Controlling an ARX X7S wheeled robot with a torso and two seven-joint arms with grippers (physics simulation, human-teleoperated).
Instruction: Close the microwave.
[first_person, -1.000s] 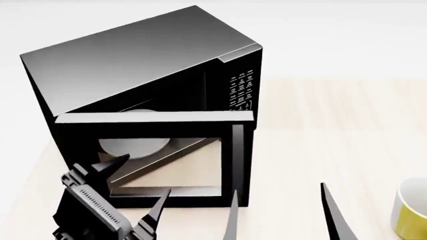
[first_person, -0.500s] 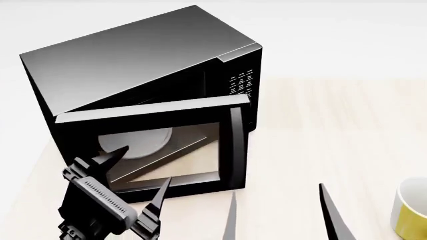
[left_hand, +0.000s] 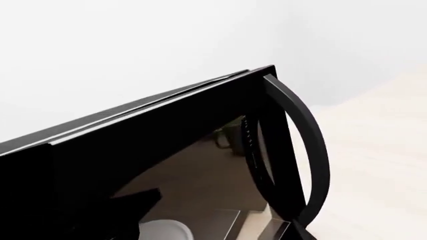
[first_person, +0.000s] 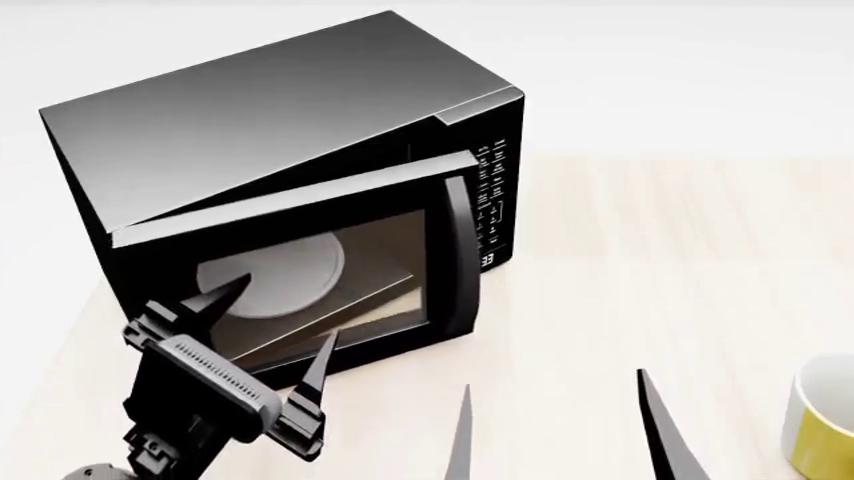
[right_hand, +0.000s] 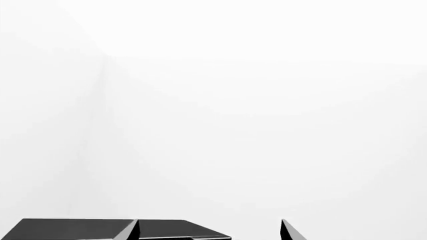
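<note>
The black microwave (first_person: 267, 110) stands on the left of the table, turned at an angle. Its glass door (first_person: 307, 280) is slightly ajar, with the curved handle (first_person: 458, 250) near the keypad (first_person: 489, 190). The white turntable plate (first_person: 274, 280) shows through the glass. My left gripper (first_person: 283, 318) is open, its fingertips against the door's glass near the hinge side. The left wrist view shows the door handle (left_hand: 308, 145) and plate (left_hand: 163, 231) close up. My right gripper (first_person: 554, 385) is open and empty, in front of the microwave to its right; its wrist view shows the microwave's top (right_hand: 80, 230).
A yellow and white mug (first_person: 821, 420) stands at the right edge. The light wooden table (first_person: 667, 250) stretches to the right of the microwave. A white wall is behind.
The door has swung from about half open to nearly shut. My left gripper has followed it forward, staying against the glass. The right gripper has barely moved.
</note>
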